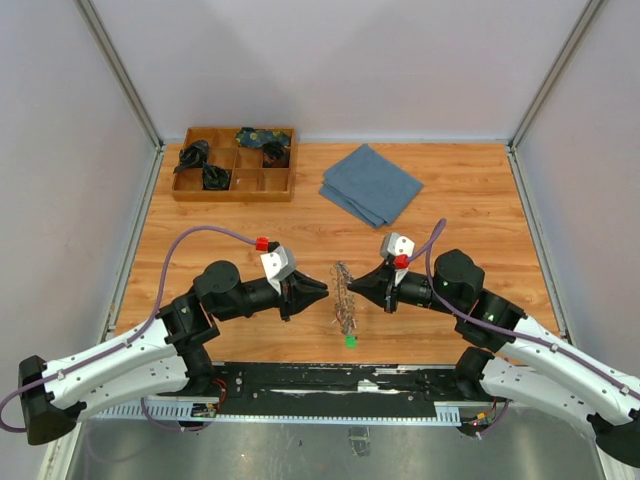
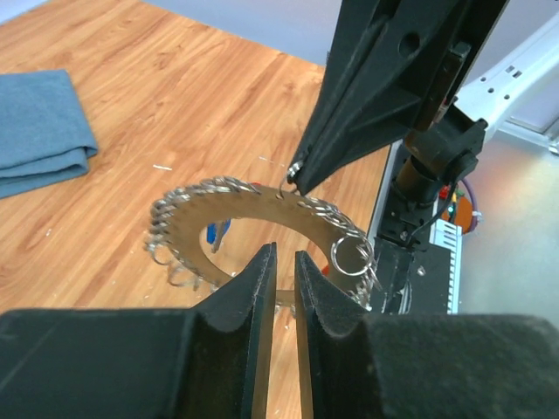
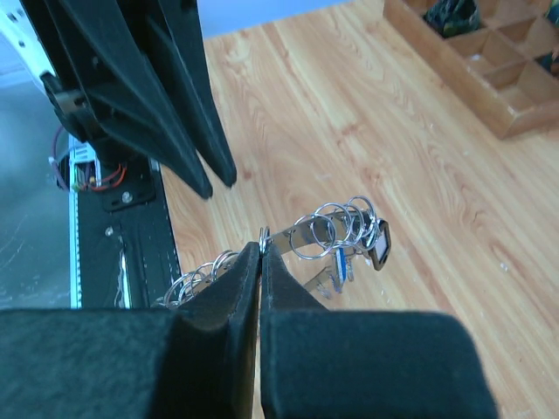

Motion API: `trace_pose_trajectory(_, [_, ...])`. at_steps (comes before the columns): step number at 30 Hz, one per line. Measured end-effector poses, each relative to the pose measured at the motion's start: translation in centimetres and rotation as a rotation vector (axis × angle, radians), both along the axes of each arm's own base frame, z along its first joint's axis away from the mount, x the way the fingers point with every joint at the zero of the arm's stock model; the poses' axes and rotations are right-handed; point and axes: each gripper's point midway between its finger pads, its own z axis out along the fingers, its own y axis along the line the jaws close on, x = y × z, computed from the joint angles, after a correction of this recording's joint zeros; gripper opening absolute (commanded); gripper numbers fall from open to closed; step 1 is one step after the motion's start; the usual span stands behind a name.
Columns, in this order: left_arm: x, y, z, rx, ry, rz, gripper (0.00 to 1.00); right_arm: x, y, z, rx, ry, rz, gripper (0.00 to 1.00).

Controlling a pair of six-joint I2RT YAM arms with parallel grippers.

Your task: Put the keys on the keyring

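The keyring [image 1: 345, 297] hangs in the air above the wooden table between both grippers. It is a flat metal band [image 2: 262, 202] hung with many small silver rings. A blue-tagged key [image 2: 218, 234] hangs inside the hoop, a black tag [image 3: 381, 244] sits at its far end, and a green tag [image 1: 350, 341] lies at its near end. My right gripper [image 3: 262, 247] is shut on one small ring at the band's rim [image 3: 301, 231]. My left gripper [image 2: 281, 262] sits just short of the opposite side, its jaws a narrow slit apart with nothing between them.
A wooden compartment tray [image 1: 233, 190] with dark items stands at the back left and shows in the right wrist view as the tray [image 3: 489, 78]. A folded blue cloth [image 1: 370, 183] lies at the back centre. A black rail [image 1: 330, 380] runs along the near edge.
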Motion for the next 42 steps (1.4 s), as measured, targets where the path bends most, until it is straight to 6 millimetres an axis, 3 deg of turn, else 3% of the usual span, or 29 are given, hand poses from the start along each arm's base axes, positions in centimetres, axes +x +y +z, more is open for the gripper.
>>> trace_pose_trajectory(7, [-0.2,-0.2,0.3,-0.03,-0.001,-0.01,0.24,0.0,0.4,2.6,0.114,-0.075,0.015,0.0])
trace_pose_trajectory(18, [-0.1,-0.3,2.8,-0.122,-0.043,-0.01,0.27,-0.8,0.5,5.2,0.222,-0.148,0.056,0.0])
trace_pose_trajectory(26, [1.2,1.1,3.0,-0.142,-0.044,0.103,0.28,0.9,0.6,4.6,-0.028,-0.113,0.023,0.0])
trace_pose_trajectory(29, [2.1,2.1,2.7,-0.143,-0.039,0.178,0.29,1.8,0.3,2.9,-0.116,-0.098,-0.008,0.0])
trace_pose_trajectory(35, [3.0,3.2,2.2,-0.135,-0.03,0.258,0.29,3.1,-0.4,-2.8,-0.356,0.003,-0.044,0.0])
trace_pose_trajectory(42, [3.3,3.4,1.5,-0.113,-0.017,0.279,0.29,3.5,-0.7,-6.1,-0.561,0.08,-0.041,0.0])
